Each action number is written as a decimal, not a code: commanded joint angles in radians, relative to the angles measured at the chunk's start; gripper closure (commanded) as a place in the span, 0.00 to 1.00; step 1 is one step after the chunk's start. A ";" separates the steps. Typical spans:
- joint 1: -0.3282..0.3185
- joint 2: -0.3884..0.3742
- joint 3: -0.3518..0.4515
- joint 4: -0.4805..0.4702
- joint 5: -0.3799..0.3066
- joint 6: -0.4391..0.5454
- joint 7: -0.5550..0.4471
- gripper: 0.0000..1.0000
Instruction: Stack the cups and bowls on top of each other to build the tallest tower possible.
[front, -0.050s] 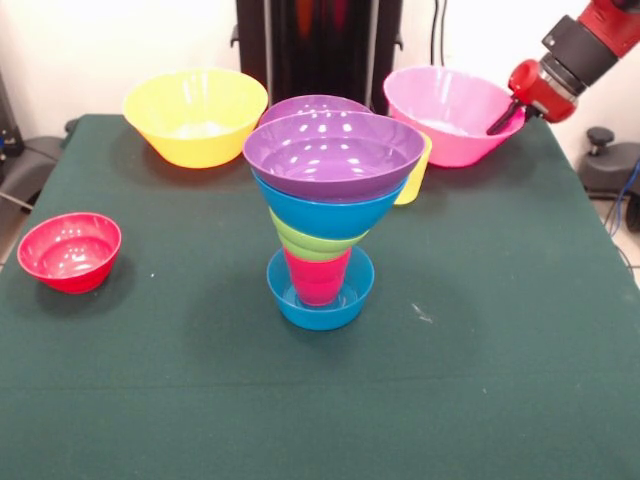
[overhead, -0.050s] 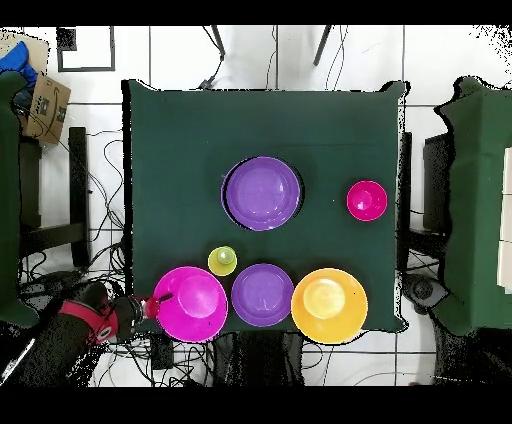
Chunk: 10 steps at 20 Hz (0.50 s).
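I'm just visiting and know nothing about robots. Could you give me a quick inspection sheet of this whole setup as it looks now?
Surface: green cloth table, a few pale specks.
Job's things: tower stands mid-table: small blue bowl, red cup, lime bowl, blue bowl, purple bowl on top. Loose: red bowl, yellow bowl, pink bowl, second purple bowl, yellow cup.
Clutter: nothing seen on the table.
Grippers: gripper at the pink bowl's rim; closed.
Cables: many on the floor.
Surroundings: cardboard box, another green table.
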<state>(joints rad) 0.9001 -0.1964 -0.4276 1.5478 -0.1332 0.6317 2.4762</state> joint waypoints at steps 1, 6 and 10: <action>-0.058 -0.067 0.147 0.007 0.064 -0.004 0.084 1.00; -0.141 -0.223 0.152 0.033 0.065 0.094 -0.010 1.00; -0.222 -0.345 0.176 0.029 0.056 0.190 -0.101 1.00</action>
<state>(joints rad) 0.7780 -0.3496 -0.3819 1.5533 -0.1080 0.6607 2.4762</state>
